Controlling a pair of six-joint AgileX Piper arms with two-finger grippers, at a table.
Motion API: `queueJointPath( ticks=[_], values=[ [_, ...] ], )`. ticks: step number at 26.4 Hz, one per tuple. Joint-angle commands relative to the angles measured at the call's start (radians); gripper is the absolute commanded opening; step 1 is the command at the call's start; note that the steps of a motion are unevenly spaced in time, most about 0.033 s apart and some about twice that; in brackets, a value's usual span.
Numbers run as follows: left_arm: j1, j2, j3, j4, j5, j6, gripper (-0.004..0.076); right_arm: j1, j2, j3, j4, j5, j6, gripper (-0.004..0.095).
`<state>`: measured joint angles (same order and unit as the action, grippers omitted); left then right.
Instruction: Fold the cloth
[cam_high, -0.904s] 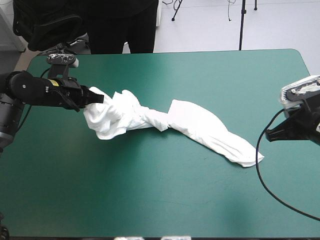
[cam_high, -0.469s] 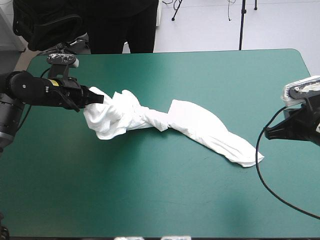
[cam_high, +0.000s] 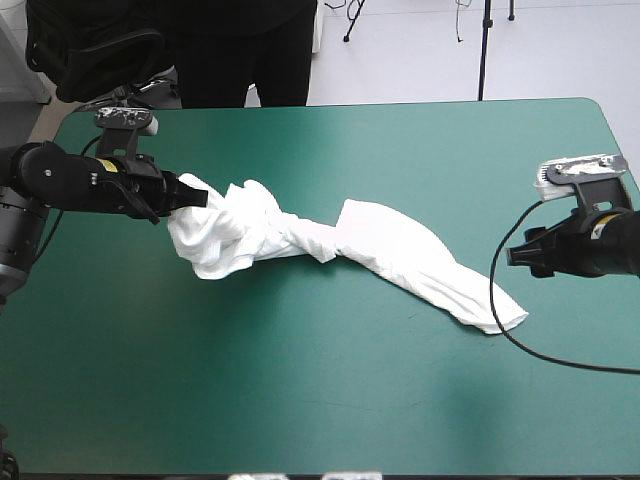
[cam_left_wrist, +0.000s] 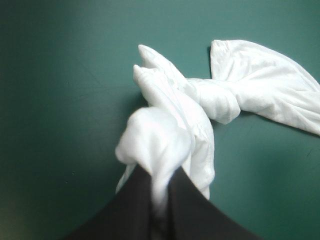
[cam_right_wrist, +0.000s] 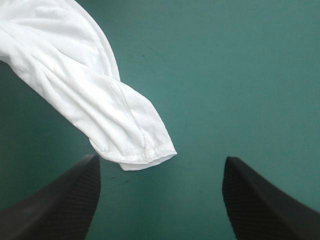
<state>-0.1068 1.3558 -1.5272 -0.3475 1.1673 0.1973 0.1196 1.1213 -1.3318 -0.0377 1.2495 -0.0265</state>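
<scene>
Two ends of the twisted white T-shirt stretch across the teal-green bench. The left pincer is clamped on the bunched end. The right pincer, fingers apart, hovers near the other end, not touching.

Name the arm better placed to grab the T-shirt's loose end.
Right: the right gripper, open, sits near that end of the T-shirt; the left gripper is shut on the opposite end.

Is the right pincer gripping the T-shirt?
No, the right pincer is open, black fingers wide apart; the T-shirt lies loose on the teal-green cover ahead of them.
</scene>
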Motion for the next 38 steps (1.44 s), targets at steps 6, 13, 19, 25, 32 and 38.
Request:
queueJointPath(
  ticks=[6, 13, 19, 25, 32, 38],
  values=[
    [-0.001, -0.033, -0.036, -0.029, -0.046, 0.002, -0.0009, 0.002, 0.161, 0.067, -0.039, -0.024, 0.034, 0.0675],
    [-0.001, -0.033, -0.036, -0.027, -0.045, 0.002, -0.0009, 0.002, 0.249, 0.209, -0.039, -0.168, 0.034, 0.0675],
    [-0.001, -0.033, -0.036, -0.025, -0.039, 0.002, -0.0009, -0.048, 0.344, 0.261, 0.029, -0.240, -0.008, 0.0614],
    [-0.001, -0.033, -0.036, -0.022, -0.031, 0.002, -0.0009, -0.104, 0.397, 0.261, 0.070, -0.287, -0.035, 0.0577],
    [-0.001, -0.033, -0.036, -0.020, -0.031, 0.002, -0.0009, -0.109, 0.465, 0.345, 0.108, -0.303, -0.059, 0.0576],
    [-0.001, -0.033, -0.036, -0.018, -0.034, 0.004, -0.0009, -0.109, 0.465, 0.399, 0.108, -0.303, -0.057, 0.0170]
  ],
)
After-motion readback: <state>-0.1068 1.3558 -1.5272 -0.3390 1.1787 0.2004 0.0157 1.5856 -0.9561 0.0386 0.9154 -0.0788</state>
